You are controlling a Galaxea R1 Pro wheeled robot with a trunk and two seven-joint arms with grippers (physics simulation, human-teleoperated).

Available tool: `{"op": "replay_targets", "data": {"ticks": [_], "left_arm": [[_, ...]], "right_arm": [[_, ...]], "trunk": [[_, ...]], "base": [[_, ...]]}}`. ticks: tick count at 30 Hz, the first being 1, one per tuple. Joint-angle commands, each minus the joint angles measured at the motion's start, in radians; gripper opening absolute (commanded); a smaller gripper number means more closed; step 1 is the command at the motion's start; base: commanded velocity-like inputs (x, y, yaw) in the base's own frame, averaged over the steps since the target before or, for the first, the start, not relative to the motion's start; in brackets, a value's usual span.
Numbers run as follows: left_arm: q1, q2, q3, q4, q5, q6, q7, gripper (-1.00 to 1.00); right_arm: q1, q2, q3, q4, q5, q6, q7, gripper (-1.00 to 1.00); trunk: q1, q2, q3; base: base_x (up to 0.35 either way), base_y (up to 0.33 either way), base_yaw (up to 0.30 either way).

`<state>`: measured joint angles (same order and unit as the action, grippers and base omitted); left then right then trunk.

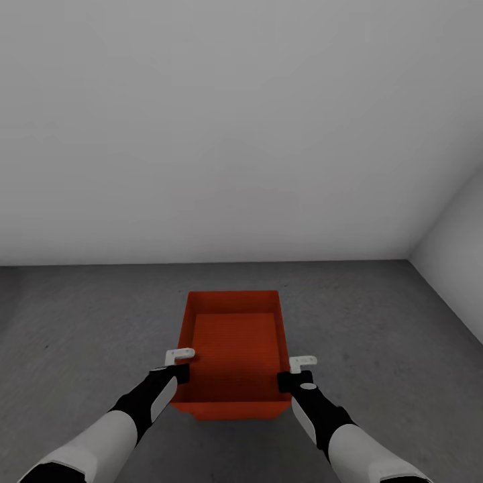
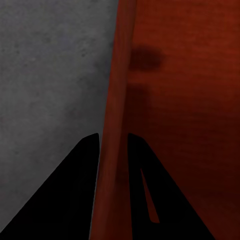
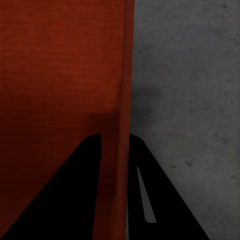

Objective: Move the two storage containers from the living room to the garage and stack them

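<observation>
Concrete floor (image 1: 80,322) is seen beneath an orange-red storage container (image 1: 235,349), whose side walls are pinched between the narrowed jaws of the left gripper (image 1: 180,362) and right gripper (image 1: 295,372).

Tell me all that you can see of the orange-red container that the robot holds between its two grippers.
The storage container is an orange-red rectangular bin, open at the top and empty, with plain walls that taper slightly toward the bottom; it looks like plastic. It sits level, its long side pointing away from the robot. The left gripper pinches its left wall and the right gripper its right wall, one finger inside and one outside. Beneath it lies the dark grey concrete floor, near a white wall. Whether it rests on the floor or hangs above it cannot be told.
</observation>
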<state>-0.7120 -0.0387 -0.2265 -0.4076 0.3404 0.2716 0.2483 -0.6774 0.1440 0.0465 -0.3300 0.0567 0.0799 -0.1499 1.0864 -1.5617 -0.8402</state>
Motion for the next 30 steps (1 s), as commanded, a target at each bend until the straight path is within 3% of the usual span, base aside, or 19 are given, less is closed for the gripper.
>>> {"op": "replay_targets", "data": {"ticks": [1,10,30], "left_arm": [[-0.001,0.000,0.038,-0.004,0.002,0.009,0.029,-1.00],[-0.001,0.000,0.039,-0.004,0.002,0.008,0.029,-1.00],[-0.001,-0.001,0.038,-0.004,0.005,0.009,0.028,-1.00]], "right_arm": [[0.001,0.000,0.012,-0.003,-0.005,0.008,0.004,-1.00],[0.001,0.000,0.012,-0.003,-0.005,0.008,0.004,-1.00],[0.001,0.000,0.012,-0.003,-0.005,0.008,0.004,-1.00]], "trunk": [[0.000,0.000,-0.001],[0.000,0.000,-0.001],[0.000,0.000,-0.001]], "base": [[0.000,0.000,0.000],[0.106,0.000,0.000],[0.005,0.000,0.000]]}}
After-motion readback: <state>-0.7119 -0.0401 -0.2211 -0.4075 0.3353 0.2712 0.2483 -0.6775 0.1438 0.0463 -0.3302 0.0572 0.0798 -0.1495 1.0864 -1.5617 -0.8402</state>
